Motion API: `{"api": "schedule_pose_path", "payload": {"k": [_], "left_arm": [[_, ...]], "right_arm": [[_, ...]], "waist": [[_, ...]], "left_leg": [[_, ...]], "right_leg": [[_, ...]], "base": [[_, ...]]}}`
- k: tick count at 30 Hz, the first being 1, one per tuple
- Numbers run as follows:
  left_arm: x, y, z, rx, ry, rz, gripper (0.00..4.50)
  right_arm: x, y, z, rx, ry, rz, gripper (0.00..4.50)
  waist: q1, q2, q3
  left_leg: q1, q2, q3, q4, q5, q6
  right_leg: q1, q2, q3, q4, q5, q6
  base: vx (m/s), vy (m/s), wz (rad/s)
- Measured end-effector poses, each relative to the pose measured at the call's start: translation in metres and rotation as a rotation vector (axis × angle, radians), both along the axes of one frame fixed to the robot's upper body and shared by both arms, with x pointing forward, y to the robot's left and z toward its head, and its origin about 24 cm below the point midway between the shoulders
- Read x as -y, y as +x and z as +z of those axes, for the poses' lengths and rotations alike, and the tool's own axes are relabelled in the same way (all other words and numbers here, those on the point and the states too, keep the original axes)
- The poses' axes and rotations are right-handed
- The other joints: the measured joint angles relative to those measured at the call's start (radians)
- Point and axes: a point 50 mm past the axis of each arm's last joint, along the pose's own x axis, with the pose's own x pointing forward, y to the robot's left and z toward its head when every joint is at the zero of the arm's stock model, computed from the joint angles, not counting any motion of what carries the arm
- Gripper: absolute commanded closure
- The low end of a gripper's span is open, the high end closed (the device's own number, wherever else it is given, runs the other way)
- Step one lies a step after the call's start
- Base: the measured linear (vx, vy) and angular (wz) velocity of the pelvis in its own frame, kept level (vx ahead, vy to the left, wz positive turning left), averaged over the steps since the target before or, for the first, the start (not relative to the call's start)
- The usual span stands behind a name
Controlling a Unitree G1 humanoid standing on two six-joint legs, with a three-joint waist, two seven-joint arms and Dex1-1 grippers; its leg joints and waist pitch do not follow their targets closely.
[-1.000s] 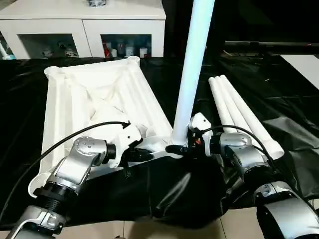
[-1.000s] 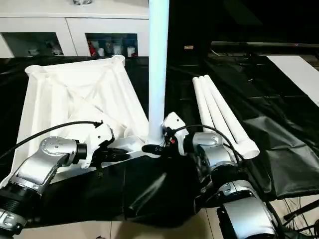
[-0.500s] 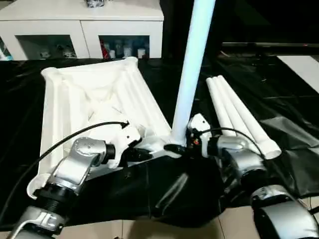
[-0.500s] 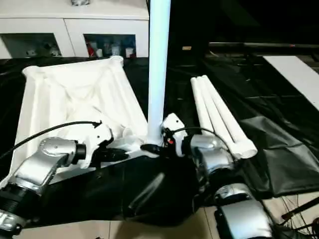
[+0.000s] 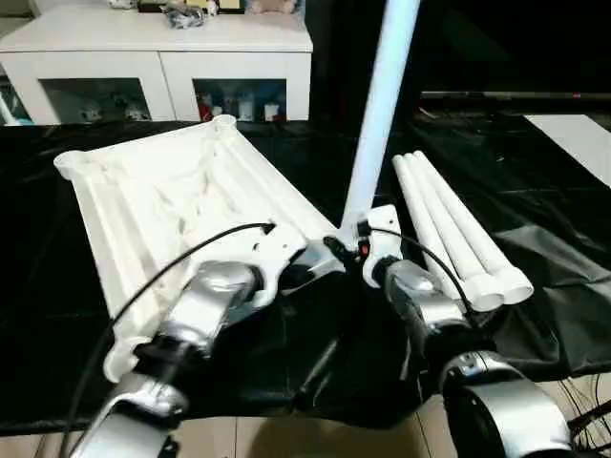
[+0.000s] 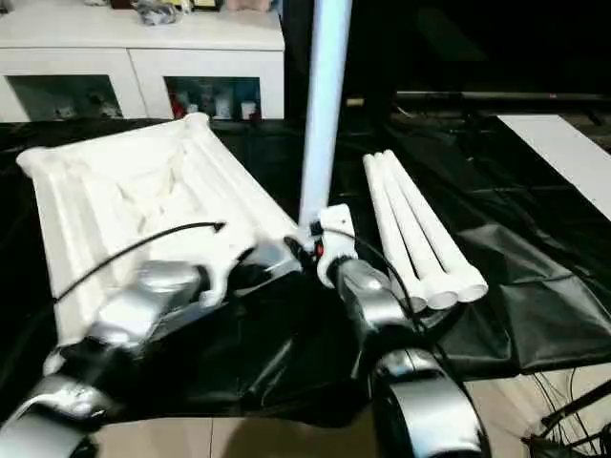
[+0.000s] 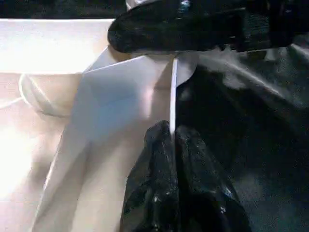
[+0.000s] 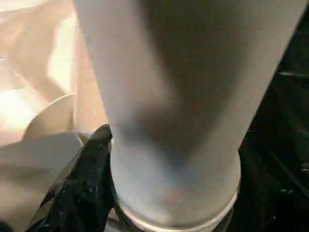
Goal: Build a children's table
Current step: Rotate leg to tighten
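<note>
1. One white table top [image 5: 181, 205] lies upside down on the black-covered surface [image 5: 563, 248], on the left half of the scene, its ribbed underside facing up and round sockets at its corners.
2. One long white leg [image 5: 377, 114] stands nearly upright in the socket at the top's near right corner, rising out of the head views.
3. Three more legs [image 5: 453, 229] lie side by side on the surface to the right of the standing leg, touching each other, their open ends toward the robot.
4. The left claw [image 7: 171, 145] is pressed closed on the thin near edge of the table top, just left of the standing leg; in the left wrist view its two black fingers [image 7: 154, 169] pinch the white rim between them.
5. The right claw [image 5: 344, 253] sits at the foot of the standing leg, gripping it just above the socket; in the right wrist view one black finger [image 8: 84, 183] lies against the side of the tube, and the other finger is hidden behind it.
6. Both silver forearms reach in from the near edge and meet at that corner, the claws almost touching.
7. A white cabinet [image 5: 162, 57] with glass doors stands at the far left, beyond the surface, with small items behind the glass and on top.
</note>
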Motion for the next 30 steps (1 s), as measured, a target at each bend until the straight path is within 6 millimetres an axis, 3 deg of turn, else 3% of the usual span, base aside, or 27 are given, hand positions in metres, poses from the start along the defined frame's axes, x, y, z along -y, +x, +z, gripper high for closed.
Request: {"api": "schedule_pose_path", "payload": {"k": [3,6,13,24,30], "left_arm": [[0.003,0.0,-0.001,0.0,0.01,-0.005,4.5],[0.002,0.0,-0.001,0.005,0.019,-0.009,4.5],[-0.007,-0.002,0.001,0.026,0.032,-0.034,4.5],[-0.038,-0.014,0.006,0.023,0.011,-0.172,4.5],[-0.055,-0.026,0.008,-0.009,-0.005,-0.275,4.5]], "right_arm": [[-0.002,0.001,0.0,-0.005,-0.011,-0.015,1.74],[-0.003,0.001,0.001,-0.005,0.013,-0.01,1.04],[-0.006,0.0,0.003,0.02,0.016,0.09,0.49],[0.018,-0.011,0.005,0.095,-0.057,0.467,0.49],[0.02,-0.017,0.01,0.132,-0.069,0.646,0.49]], "waist": [[0.004,-0.002,-0.002],[0.004,-0.003,-0.003],[-0.001,-0.003,-0.003],[-0.009,0.003,-0.001],[-0.003,0.003,0.0]], "left_leg": [[0.0,0.0,0.0,-0.001,0.0,0.0],[0.0,0.0,0.0,-0.001,0.0,0.0],[0.0,0.0,0.0,-0.009,0.0,0.0],[-0.003,0.002,0.0,-0.022,0.0,0.0],[-0.004,0.002,0.001,-0.021,0.002,0.006]], "right_leg": [[0.0,0.0,0.0,-0.001,0.0,0.0],[-0.001,0.0,0.0,-0.002,0.0,0.0],[-0.003,0.001,-0.002,-0.006,0.001,0.001],[-0.006,0.004,-0.005,-0.007,-0.004,-0.006],[-0.008,0.004,-0.006,-0.009,-0.006,-0.008]], "base": [[0.0,0.0,0.0],[0.0,0.0,0.0],[0.0,0.0,0.0],[0.0,0.0,0.0],[0.0,0.0,0.0]]}}
